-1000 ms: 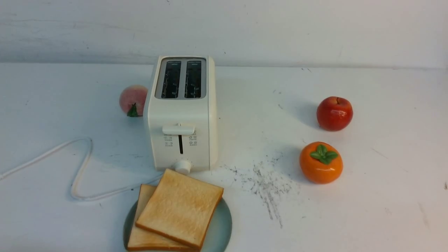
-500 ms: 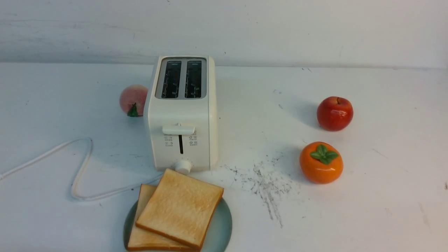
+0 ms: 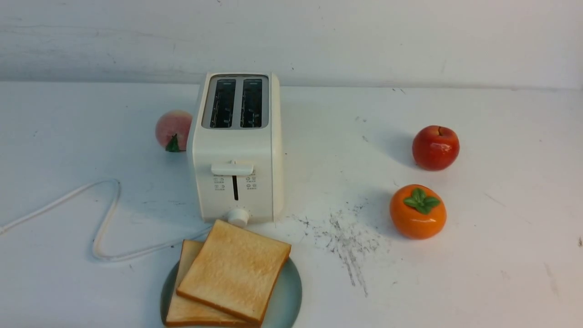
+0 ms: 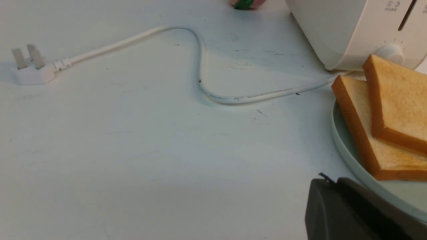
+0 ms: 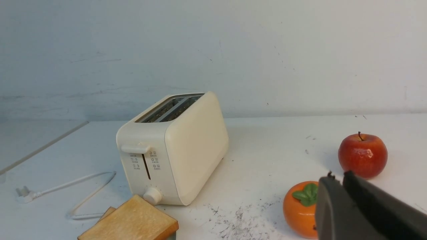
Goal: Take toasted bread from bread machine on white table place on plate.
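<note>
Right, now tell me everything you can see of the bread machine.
The bread machine is a boxy, glossy cream-white toaster, plastic by the look of it, standing upright on the white table. Both top slots are empty, showing dark wire guides. Its front carries a lever at the top of a dark slit, small printed icons and a round knob. Its white cord loops away to an unplugged plug. The upper slice of the toasted bread overlaps the knob in view.

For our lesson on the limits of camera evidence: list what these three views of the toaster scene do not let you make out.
- Plate: near rim cut off by the front view's lower edge; two toast slices cover most of it.
- Lower slice: largely hidden under the upper one.
- Toaster icons: too small to read.
- Left gripper and right gripper: only dark finger edges show in the wrist views; open or shut is unclear.
- Peach: partly behind the toaster.
</note>
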`<state>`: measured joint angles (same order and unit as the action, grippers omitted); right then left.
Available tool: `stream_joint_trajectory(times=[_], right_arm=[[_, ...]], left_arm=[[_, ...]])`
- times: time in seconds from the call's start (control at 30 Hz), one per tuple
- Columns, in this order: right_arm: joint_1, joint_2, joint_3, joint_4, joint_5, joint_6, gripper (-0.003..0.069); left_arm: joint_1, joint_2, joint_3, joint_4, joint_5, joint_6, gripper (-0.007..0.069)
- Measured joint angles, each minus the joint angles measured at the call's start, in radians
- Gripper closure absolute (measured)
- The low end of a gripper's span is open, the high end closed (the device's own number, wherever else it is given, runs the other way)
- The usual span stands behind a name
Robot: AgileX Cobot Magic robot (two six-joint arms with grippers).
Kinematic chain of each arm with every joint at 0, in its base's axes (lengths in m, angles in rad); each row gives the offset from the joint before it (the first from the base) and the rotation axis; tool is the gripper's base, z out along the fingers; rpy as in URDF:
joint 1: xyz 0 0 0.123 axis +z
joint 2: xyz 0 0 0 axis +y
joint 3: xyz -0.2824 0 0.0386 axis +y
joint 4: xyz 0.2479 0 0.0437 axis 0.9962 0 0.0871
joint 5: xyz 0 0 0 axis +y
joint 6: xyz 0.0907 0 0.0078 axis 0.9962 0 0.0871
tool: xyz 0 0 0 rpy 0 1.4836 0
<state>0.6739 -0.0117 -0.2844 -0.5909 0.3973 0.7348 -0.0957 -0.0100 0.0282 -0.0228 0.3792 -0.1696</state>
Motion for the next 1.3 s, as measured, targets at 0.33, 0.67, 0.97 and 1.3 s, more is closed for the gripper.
stream_joint_trajectory(times=[0.33, 0.67, 0.97, 1.3], right_arm=[[0.0, 0.0, 0.0, -0.001, 0.0, 0.0, 0.0617], [0.0, 0.0, 0.0, 0.077, -0.076, -0.071, 0.0615], [0.0, 0.0, 0.0, 0.591, -0.09, -0.63, 0.061], [-0.047, 0.0, 0.053, 0.654, -0.089, -0.74, 0.0599]], left_arm=[[0.0, 0.0, 0.0, 0.0, 0.001, 0.001, 0.0596], [0.0, 0.0, 0.0, 0.0, 0.003, 0.003, 0.0596], [0.0, 0.0, 0.0, 0.0, 0.003, 0.003, 0.0596], [0.0, 0.0, 0.0, 0.0, 0.004, 0.003, 0.0587]])
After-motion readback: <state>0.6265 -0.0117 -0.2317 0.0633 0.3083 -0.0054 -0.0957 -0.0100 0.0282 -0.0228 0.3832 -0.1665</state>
